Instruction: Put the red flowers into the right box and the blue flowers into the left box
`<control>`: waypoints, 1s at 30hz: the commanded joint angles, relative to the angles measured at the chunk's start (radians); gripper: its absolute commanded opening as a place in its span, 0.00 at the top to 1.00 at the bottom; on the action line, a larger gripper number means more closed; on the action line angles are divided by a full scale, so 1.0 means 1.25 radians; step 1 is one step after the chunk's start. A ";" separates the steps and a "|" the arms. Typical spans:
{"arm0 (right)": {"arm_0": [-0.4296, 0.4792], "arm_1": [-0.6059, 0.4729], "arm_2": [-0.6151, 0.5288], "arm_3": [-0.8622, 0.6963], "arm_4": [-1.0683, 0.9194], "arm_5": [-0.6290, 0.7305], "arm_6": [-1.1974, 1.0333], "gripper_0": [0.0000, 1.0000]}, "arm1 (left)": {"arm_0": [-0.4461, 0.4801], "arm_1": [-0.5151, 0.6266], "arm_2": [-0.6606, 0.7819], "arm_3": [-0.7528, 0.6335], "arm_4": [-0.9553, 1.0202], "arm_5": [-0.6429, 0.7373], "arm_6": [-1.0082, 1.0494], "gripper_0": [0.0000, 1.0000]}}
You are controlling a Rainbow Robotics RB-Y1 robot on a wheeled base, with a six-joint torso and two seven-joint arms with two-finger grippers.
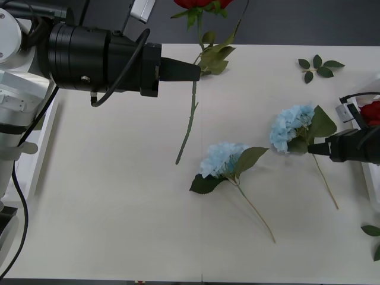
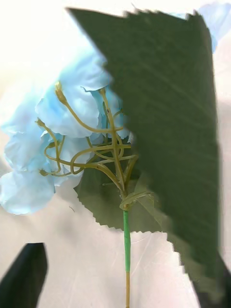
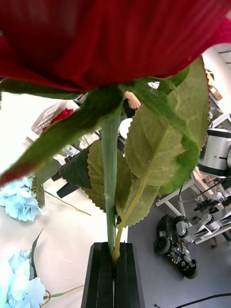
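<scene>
Gripping red rose [image 1: 196, 5]: left pincer [image 1: 198, 71]; stem roughly level.

Tabletop [image 1: 119, 196]: pale cream, plain surface. Loose green leaf sprig [image 1: 319, 66]: lying near the far right corner. Second leaf sprig [image 1: 374, 234]: at the near right edge, partly cut off

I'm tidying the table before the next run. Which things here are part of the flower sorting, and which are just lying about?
Part of the job:
- red rose, stem clamped in the left gripper
- blue hydrangea at the right gripper
- second blue hydrangea mid-table
- right box with a red bloom inside

Lying about:
- leaf sprig at the far right
- loose leaves at the near right edge
</scene>
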 commanded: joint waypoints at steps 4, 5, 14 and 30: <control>-0.021 -0.076 -0.007 -0.055 -0.056 0.036 0.150 0.10 | -0.021 0.001 0.006 -0.010 0.007 -0.010 -0.020 1.00; -0.021 -0.089 -0.006 -0.062 -0.093 0.051 0.165 0.10 | -0.021 0.001 0.006 -0.010 0.007 -0.010 -0.020 1.00; -0.014 -0.145 -0.007 -0.070 -0.426 0.190 0.208 0.10 | -0.021 0.001 0.006 -0.010 0.007 -0.010 -0.020 1.00; 0.252 -0.037 -0.208 -0.390 -0.521 0.193 0.208 0.10 | -0.021 0.001 0.006 -0.010 0.007 -0.010 -0.020 1.00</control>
